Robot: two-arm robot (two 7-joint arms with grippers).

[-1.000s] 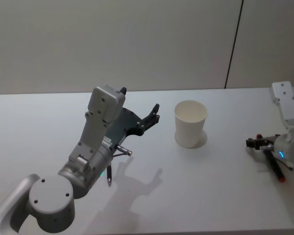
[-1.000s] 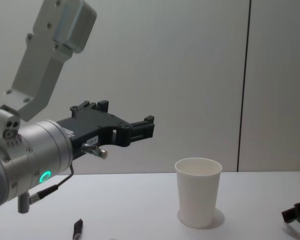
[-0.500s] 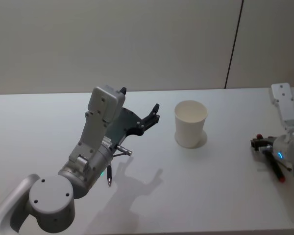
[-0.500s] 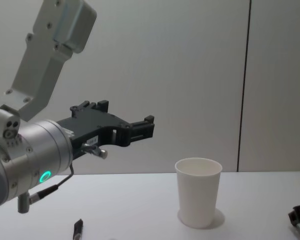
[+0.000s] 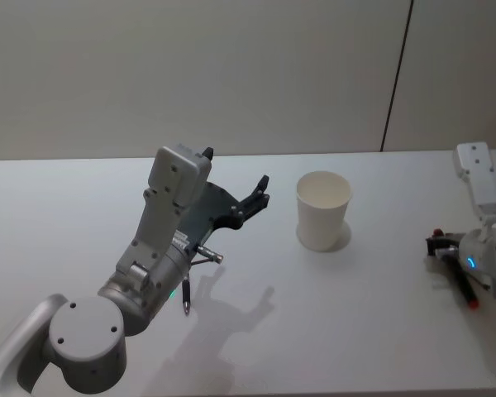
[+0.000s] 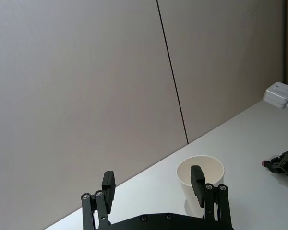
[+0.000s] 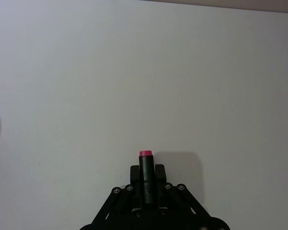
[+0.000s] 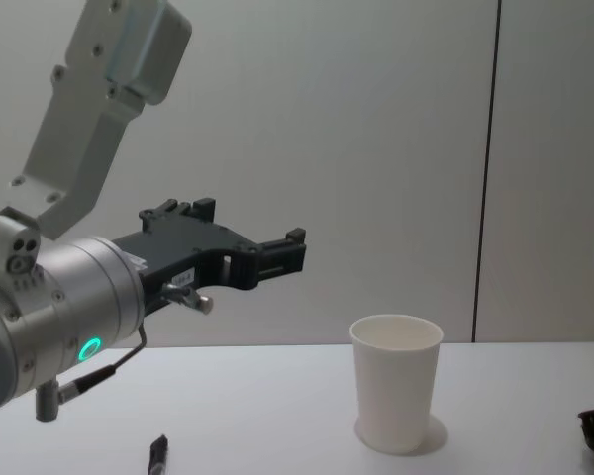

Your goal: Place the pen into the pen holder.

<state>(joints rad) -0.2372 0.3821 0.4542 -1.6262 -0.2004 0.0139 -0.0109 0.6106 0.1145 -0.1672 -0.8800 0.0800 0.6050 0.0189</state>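
The pen holder [image 5: 323,211] is a plain white paper cup standing upright on the white table [image 5: 331,314], also seen in the chest view [image 8: 396,396] and the left wrist view [image 6: 200,173]. My right gripper [image 5: 443,246] sits low over the table, to the right of the cup, shut on a black pen [image 5: 465,288] with a red end. The right wrist view shows that pen [image 7: 145,175] clamped between the right gripper's [image 7: 145,173] fingers. My left gripper [image 5: 260,195] hovers open and empty, left of the cup and above it, with its two fingertips [image 6: 108,184] spread wide.
A second dark pen [image 5: 184,298] lies on the table under my left arm, seen low in the chest view [image 8: 157,453]. A wall with a dark vertical seam [image 5: 397,74] stands behind the table. The right arm's white link [image 5: 478,178] rises near the right edge.
My right gripper has closed on the pen and is nearly out of the chest view. The left arm has held still.
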